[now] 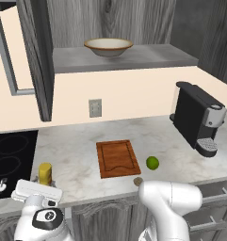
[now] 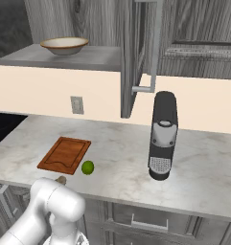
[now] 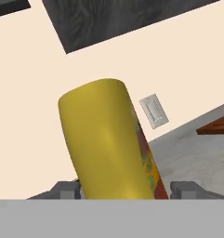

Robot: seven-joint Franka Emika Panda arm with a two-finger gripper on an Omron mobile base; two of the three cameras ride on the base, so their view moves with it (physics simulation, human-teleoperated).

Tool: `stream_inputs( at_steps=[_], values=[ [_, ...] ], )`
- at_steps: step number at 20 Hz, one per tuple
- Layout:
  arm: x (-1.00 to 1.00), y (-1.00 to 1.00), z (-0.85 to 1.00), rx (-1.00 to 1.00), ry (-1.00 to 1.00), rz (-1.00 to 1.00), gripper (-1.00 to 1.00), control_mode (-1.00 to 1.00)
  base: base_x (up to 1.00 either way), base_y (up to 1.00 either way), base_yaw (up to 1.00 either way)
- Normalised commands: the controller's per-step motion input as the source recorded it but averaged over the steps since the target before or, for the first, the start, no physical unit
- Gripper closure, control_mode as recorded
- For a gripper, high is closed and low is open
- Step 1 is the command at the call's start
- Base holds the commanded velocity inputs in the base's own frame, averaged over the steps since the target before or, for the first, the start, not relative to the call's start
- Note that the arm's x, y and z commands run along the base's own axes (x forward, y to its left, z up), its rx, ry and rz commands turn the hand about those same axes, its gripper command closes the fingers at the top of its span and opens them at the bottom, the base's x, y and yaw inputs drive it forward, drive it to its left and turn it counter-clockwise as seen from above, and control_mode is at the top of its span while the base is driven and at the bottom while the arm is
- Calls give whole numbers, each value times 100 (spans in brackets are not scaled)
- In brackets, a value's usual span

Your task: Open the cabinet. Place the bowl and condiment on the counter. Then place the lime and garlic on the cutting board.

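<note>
Yellow condiment (image 3: 108, 139) hides whether hand (image 3: 125, 189) grips, perhaps touching.

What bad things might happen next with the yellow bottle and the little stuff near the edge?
1. The condiment sits between the fingers close to the counter's front edge, beside the cooktop; a nudge might tip it or knock it off.
2. The garlic lies right at the front edge, near the arm, and might get swept off.
3. The round lime may roll if bumped.
</note>
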Motion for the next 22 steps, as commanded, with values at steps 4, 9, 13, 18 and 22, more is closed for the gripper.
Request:
stream_inputs(
  at_steps=[4, 9, 13, 18, 22],
  values=[
    [3, 6, -47, 0, 1, 0, 100, -100, 0, 0, 0],
    [0, 5, -43, 0, 0, 0, 100, -100, 0, 0, 0],
    [0, 6, -26, 0, 0, 0, -100, -100, 0, 0, 0],
    [-30, 1, 0, 0, 0, 0, -100, -100, 0, 0, 0],
    [-38, 0, 0, 0, 0, 0, -100, -100, 0, 0, 0]
  ],
)
